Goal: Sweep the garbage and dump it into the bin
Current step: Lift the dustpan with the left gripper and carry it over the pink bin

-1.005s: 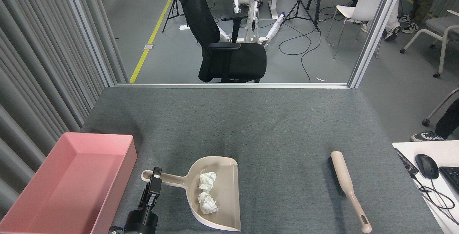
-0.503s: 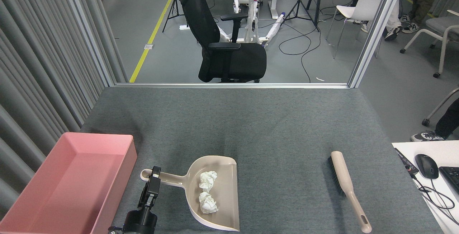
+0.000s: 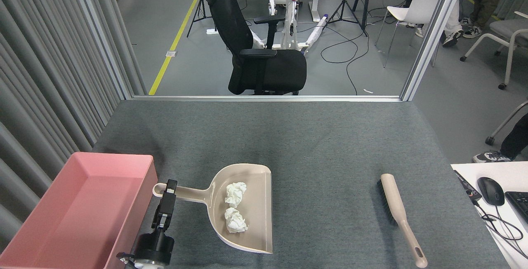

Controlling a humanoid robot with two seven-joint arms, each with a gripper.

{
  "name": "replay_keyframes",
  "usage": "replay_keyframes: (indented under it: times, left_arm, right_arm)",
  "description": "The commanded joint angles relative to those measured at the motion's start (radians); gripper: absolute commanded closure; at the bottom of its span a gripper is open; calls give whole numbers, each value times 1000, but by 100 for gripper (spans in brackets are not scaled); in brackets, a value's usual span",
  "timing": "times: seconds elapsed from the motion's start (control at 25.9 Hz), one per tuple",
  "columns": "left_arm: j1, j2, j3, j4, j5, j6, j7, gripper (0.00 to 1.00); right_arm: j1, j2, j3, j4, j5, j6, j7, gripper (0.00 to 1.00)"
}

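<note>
Now the left gripper (image 3: 169, 187) has its fingers clenched on the handle of the beige dustpan (image 3: 255, 203), close to the handle's looped end. Both wads of garbage (image 3: 235, 206) lie inside the dustpan's scoop, one beyond the other. Just beside the handle, to the left, sits the pink bin (image 3: 144, 176) on the grey counter (image 3: 321, 145). Well apart on the right lies the brush (image 3: 398, 211). No right gripper shows.

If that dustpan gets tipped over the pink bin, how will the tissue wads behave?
The two tissue wads look crumpled and light, so they would probably tumble out easily. They lie loose in the smooth dustpan, so they may slide early. The bin sits close.
</note>
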Motion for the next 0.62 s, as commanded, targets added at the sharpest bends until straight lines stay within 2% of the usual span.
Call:
replay_keyframes:
  times: [0.0, 0.19, 0.58]
  left_arm:
    - [11, 11, 0, -36, 38, 22, -25, 89]
    - [22, 48, 0, -114, 129, 83, -97, 89]
    - [7, 151, 10, -156, 247, 170, -129, 88]
  right_arm:
    - [0, -1, -2, 5, 0, -1, 0, 2]
    - [-3, -3, 0, 8, 0, -1, 0, 2]
    - [-8, 2, 3, 10, 6, -1, 1, 2]
